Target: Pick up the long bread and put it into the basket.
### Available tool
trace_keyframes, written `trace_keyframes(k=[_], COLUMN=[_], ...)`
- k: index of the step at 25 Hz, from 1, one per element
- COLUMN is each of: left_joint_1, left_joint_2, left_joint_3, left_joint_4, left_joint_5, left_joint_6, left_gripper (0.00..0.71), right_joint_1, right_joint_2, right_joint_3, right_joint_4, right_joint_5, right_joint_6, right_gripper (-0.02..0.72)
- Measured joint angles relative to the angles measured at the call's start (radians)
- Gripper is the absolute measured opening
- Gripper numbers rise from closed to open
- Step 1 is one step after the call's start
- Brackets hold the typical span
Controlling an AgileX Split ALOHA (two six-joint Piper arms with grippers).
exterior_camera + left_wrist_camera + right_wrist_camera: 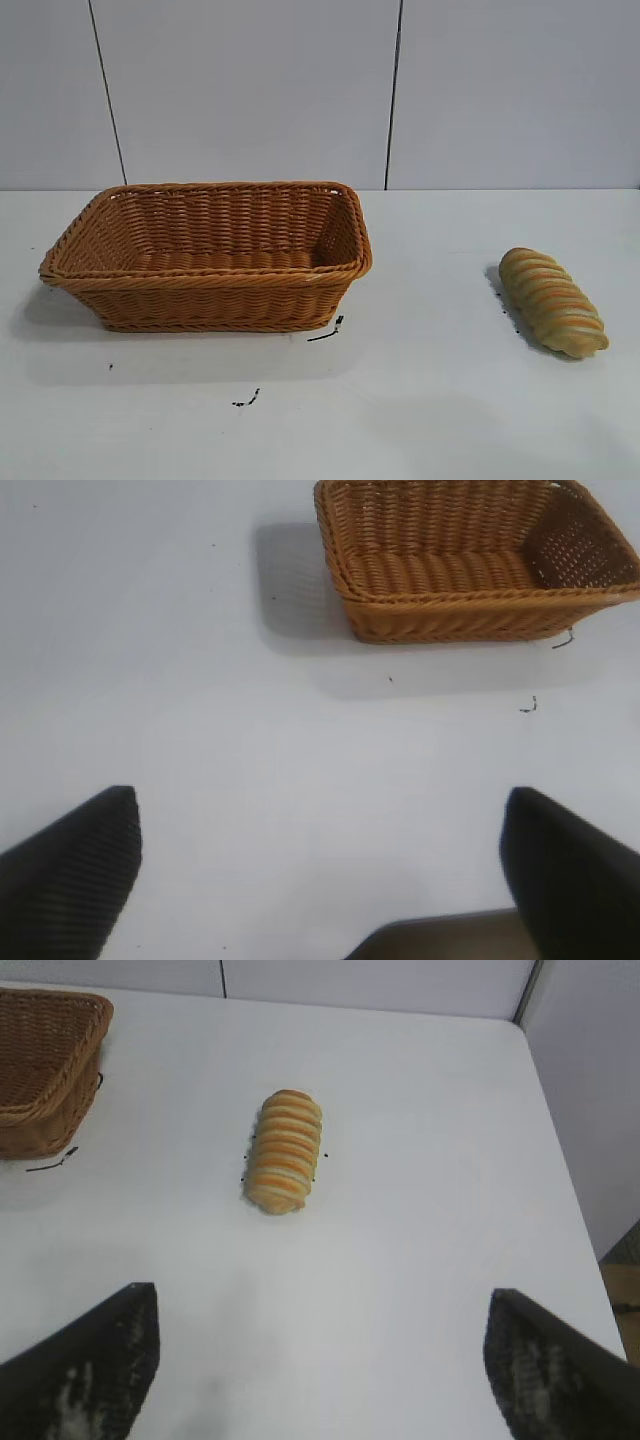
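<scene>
item: right gripper [320, 1360], jaws wide, empty, short of the long bread [285, 1151]. we log the approach step; next, we judge, descend and close across the loaf. left gripper [320, 870] spread, idle. basket [215, 283] far left, empty.

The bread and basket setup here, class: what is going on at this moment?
Nothing is being held yet. The long bread lies on the white table, apart from the basket, which has nothing in it. The right claw is open, with the bread ahead of it. The left claw is also open, over bare table short of the basket.
</scene>
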Motion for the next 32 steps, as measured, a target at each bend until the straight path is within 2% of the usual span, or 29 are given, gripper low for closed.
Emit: trace_keyframes(k=[7,15,27,32], left_joint_1=[0.000,0.000,0.000,0.000], left_joint_2=[0.000,0.000,0.000,0.000], left_joint_3=[0.000,0.000,0.000,0.000], left_joint_4=[0.000,0.000,0.000,0.000], left_joint_5=[0.000,0.000,0.000,0.000], left_joint_6=[0.000,0.000,0.000,0.000], left_gripper=[0.698,0.698,0.698,0.698], right_joint_1=[0.000,0.000,0.021,0.046], right_joint_2=[0.513,0.950,1.306,1.397], right_joint_3=[-0.168,-0.336,-0.605,-0.694], right_joint_4=[0.000,0.000,0.011,0.013], right_joint_5=[-0.036,-0.085,-0.130,-0.139], right_joint_6=[0.000,0.000,0.001,0.028], right_gripper=[0.688,0.688,0.688,0.688])
